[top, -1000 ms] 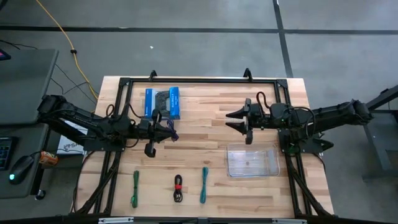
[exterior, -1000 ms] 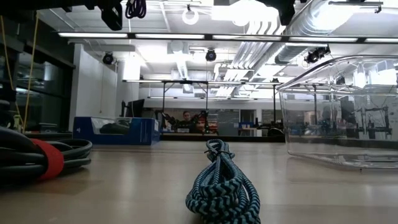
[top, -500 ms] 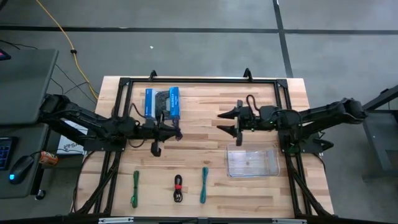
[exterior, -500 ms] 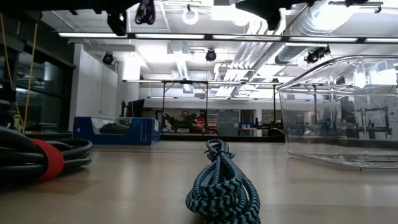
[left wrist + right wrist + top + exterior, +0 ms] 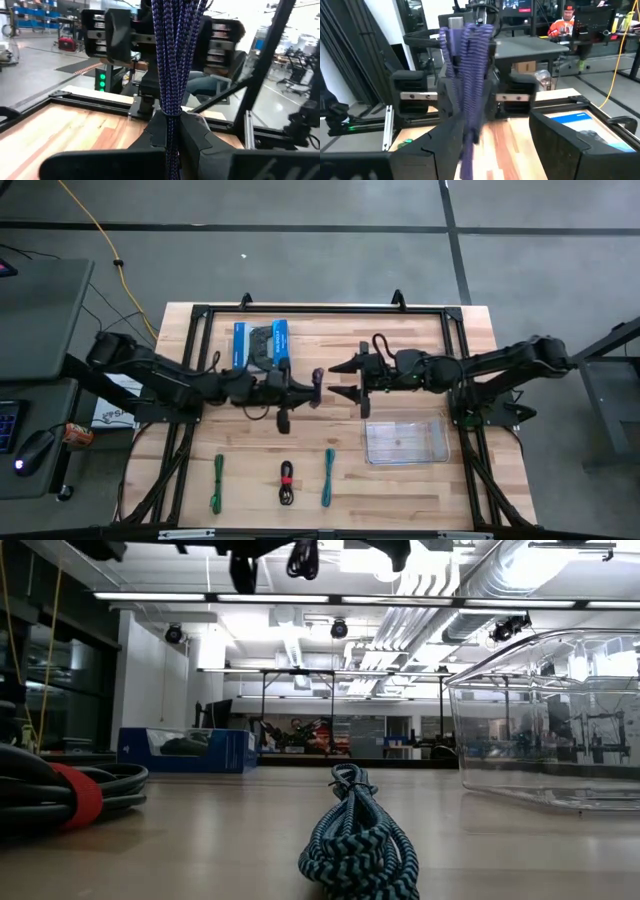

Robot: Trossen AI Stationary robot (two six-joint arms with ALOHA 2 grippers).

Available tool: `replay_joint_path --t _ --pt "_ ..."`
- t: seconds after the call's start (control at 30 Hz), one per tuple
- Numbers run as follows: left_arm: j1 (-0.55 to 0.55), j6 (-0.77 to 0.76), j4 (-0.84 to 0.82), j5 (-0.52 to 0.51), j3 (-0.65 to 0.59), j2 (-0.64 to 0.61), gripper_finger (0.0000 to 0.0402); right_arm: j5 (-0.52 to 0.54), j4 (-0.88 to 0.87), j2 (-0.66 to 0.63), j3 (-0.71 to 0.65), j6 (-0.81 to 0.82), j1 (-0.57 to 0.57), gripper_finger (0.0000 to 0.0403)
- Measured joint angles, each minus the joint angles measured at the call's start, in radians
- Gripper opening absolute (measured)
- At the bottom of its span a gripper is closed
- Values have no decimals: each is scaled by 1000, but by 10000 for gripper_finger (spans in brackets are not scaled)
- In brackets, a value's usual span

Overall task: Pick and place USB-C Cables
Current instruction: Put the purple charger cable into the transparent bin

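The purple cable is held in the air over the table's middle by my left gripper, which is shut on it. My right gripper is open and faces it closely from the table's right. In the right wrist view the purple cable stands between that gripper's two fingers; whether they touch it, I cannot tell. The green cable, the black cable with a red band and the teal cable lie flat near the table's near edge. My left gripper pinches the purple cable between its two fingers. It comes level from the table's left, with the fingers across the bundle. The bundle is lifted clear and stands about upright, with its loops high above the table.
A clear plastic container sits right of the middle, toward the near edge. A blue box lies toward the far left. A black frame runs around the table. The low view shows the teal cable and the container close by.
My left gripper has carried the purple cable toward the table's right and slightly toward the far edge, staying shut on it. My right gripper has moved toward the table's left, so the two now nearly meet over the middle.
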Motion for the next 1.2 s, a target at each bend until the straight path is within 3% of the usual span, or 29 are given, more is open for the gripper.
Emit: replay_joint_path --t 0.27,1.2 --pt "29 0 4 22 59 71 0 -26 20 50 22 2 0 220" --pt "37 8 50 36 123 163 0 2 21 51 21 11 0 220"
